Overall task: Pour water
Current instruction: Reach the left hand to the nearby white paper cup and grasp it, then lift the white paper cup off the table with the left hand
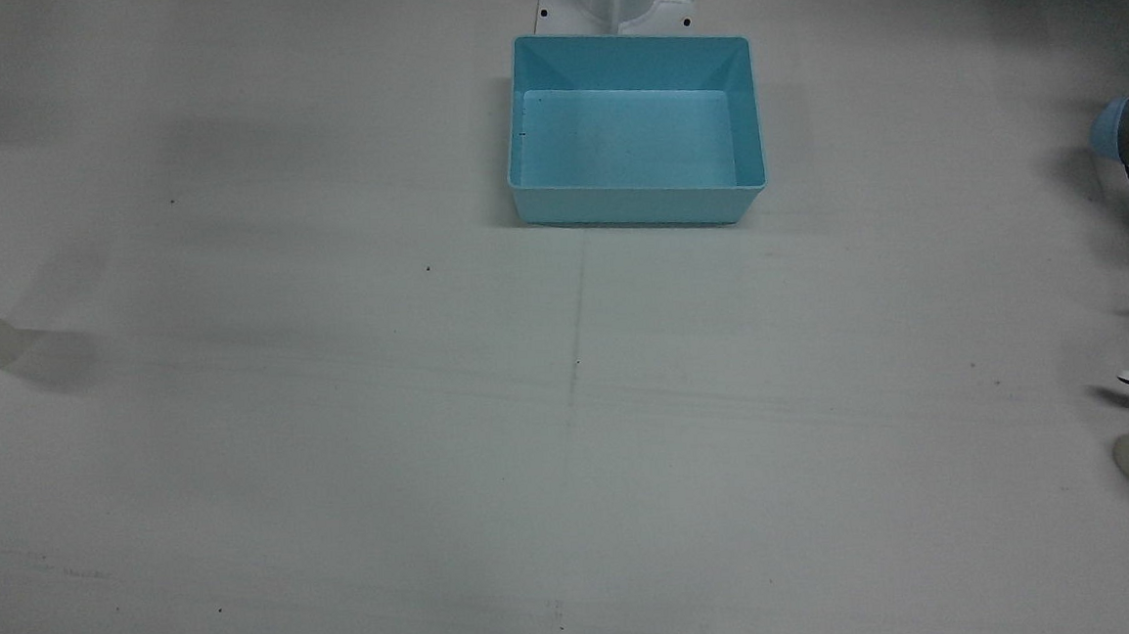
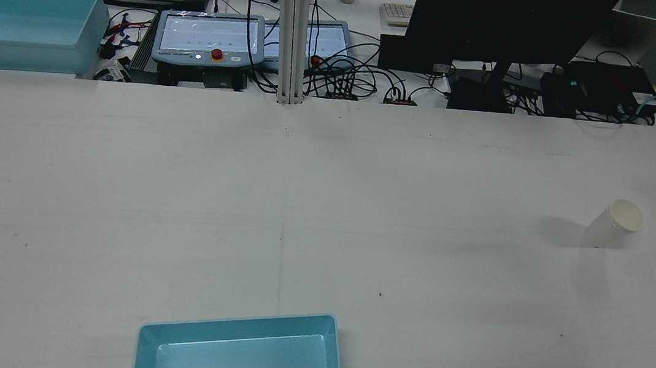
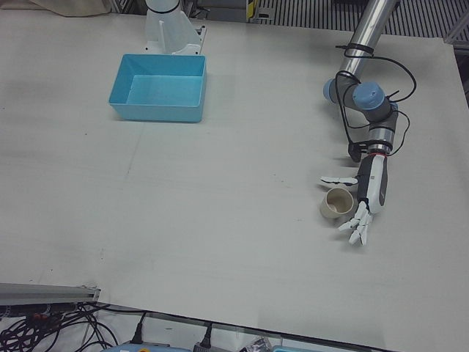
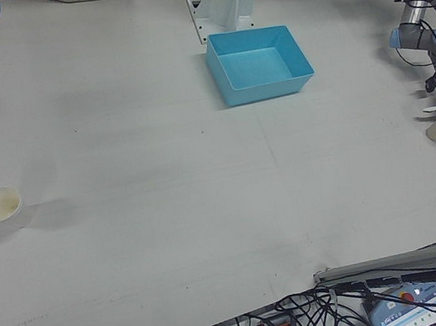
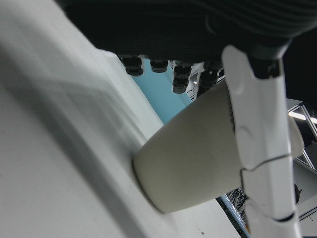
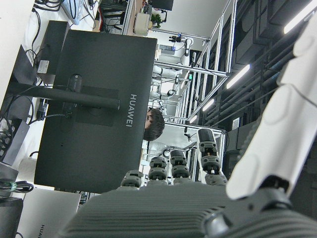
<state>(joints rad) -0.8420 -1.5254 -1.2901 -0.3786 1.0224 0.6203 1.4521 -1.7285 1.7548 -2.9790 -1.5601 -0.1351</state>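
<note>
Pale grey desk stretched under both arms. Nearest the operators' edge, the left hand lay low with its fingers spread around a beige cup, no fingertip yet touching the cup's side and no closed grasp. Across the desk, a white paper cup stood alone. Farther back sat the blue tray. The right hand was open and empty.
</note>
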